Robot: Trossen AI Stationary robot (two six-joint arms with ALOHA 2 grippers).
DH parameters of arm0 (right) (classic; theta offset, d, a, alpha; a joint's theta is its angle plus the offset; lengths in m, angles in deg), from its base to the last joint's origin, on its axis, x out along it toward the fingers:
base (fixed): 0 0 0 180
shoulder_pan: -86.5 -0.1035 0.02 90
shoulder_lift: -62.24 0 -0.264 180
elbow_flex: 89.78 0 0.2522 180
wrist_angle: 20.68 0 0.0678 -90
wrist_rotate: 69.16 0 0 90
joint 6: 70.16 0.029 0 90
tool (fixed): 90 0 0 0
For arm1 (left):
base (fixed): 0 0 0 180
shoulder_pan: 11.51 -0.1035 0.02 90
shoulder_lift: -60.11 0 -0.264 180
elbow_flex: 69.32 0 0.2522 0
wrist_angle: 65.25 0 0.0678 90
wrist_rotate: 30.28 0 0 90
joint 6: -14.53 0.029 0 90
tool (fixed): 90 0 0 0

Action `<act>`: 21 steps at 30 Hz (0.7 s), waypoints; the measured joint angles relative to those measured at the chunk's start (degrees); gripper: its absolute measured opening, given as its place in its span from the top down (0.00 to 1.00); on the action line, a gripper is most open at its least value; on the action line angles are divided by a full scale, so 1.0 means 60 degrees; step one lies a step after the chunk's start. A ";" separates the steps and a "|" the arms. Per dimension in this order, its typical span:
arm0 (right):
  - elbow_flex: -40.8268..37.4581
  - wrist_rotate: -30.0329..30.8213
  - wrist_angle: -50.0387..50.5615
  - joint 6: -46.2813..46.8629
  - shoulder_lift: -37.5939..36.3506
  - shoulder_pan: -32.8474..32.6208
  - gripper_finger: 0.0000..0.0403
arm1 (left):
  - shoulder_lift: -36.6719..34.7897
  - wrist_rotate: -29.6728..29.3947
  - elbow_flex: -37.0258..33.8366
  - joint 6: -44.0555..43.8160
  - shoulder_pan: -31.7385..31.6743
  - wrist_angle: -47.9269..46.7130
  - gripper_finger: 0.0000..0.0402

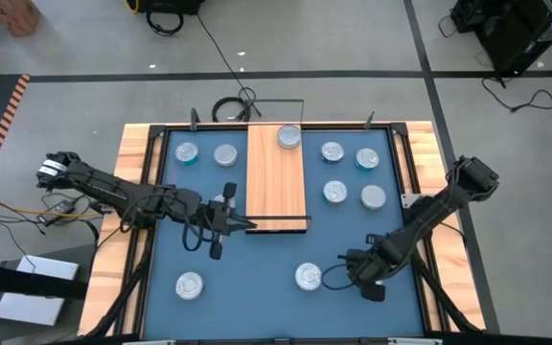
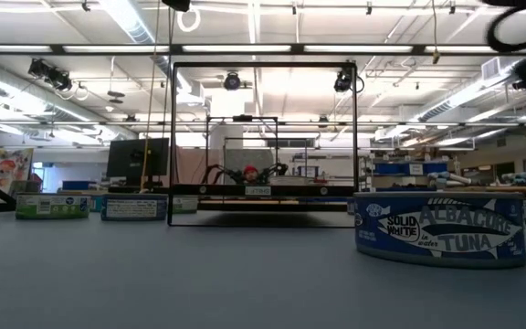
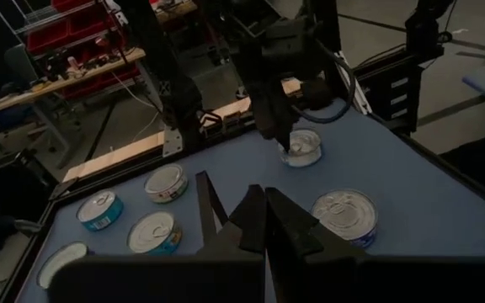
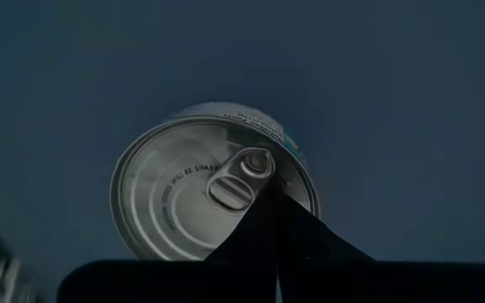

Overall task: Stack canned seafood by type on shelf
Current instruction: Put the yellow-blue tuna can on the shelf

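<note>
My right arm reaches in from the right edge of the high view, elbow bent, its gripper (image 1: 345, 269) low over the blue table (image 1: 257, 278) at lower centre-right. Its fingers (image 4: 289, 231) are pressed together and hold nothing; their tips lie at the rim of a tin (image 1: 308, 277), pull-tab up, just beside them.

My left arm stretches from the left edge toward the middle, its gripper (image 1: 242, 222) also shut and empty, at the near left corner of the shelf (image 1: 276, 187).

The shelf lies upper centre and carries one tin (image 1: 288, 137) at its far end. Three tins (image 1: 206, 153) sit to its left, four tins (image 1: 351, 173) to its right, and one more tin (image 1: 190, 285) at lower left.
</note>
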 joint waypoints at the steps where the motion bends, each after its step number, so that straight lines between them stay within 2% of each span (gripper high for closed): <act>1: -0.0004 0.0387 -0.0068 -0.0015 -0.0073 0.0075 1.00 | 0.0000 -0.0013 0.0000 0.0000 0.0000 -0.0016 0.99; 5: -0.0073 0.1612 -0.0022 -0.0059 -0.0401 0.0372 1.00 | 0.0000 -0.0038 0.0000 -0.0004 0.0004 -0.0025 0.99; 8: -0.0069 0.2021 -0.0033 -0.0188 -0.0649 0.0649 1.00 | 0.0000 -0.0081 0.0000 -0.0007 0.0004 -0.0072 0.99; 11: -0.0069 0.2011 -0.0014 0.0004 -0.0848 0.0889 0.96 | 0.0000 -0.0093 0.0000 -0.0092 0.0004 -0.0077 0.99; 17: -0.0055 0.1879 0.0850 0.1134 -0.1020 0.1125 0.81 | 0.0000 -0.0124 0.0000 -0.0247 0.0000 -0.0332 0.99; 21: -0.0158 0.1422 0.0531 0.1062 -0.0853 0.1299 0.75 | 0.0000 -0.0187 0.0000 -0.0271 0.0002 -0.0388 0.99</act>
